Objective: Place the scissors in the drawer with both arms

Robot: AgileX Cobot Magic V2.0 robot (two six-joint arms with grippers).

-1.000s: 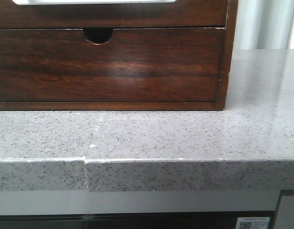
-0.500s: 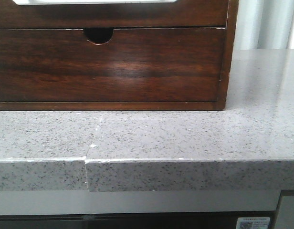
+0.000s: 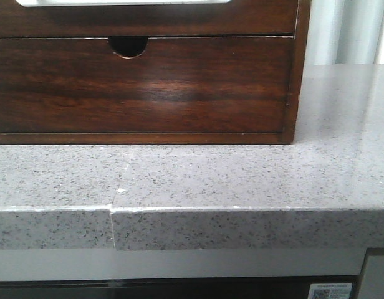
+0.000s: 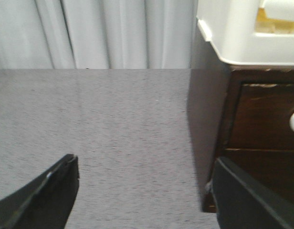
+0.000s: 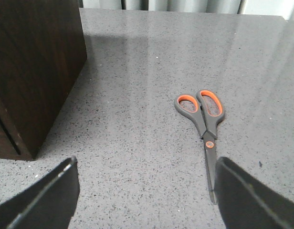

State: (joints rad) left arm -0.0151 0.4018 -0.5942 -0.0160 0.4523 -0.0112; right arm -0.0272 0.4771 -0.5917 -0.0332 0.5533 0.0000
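Observation:
The scissors, grey handles with orange lining, lie closed on the grey speckled counter to the right of the cabinet, out of the front view. The blades point toward my right gripper, which is open and empty above the counter; the blade tip lies beside one finger. The drawer is the upper dark reddish-brown front with the wide white cut-out, shut, at the top edge of the front view. It also shows in the left wrist view. My left gripper is open and empty beside the cabinet's left side.
The lower drawer front with a small half-round notch is shut. A white bin sits on top of the cabinet. The counter's front edge has a seam at the left. Curtains hang behind.

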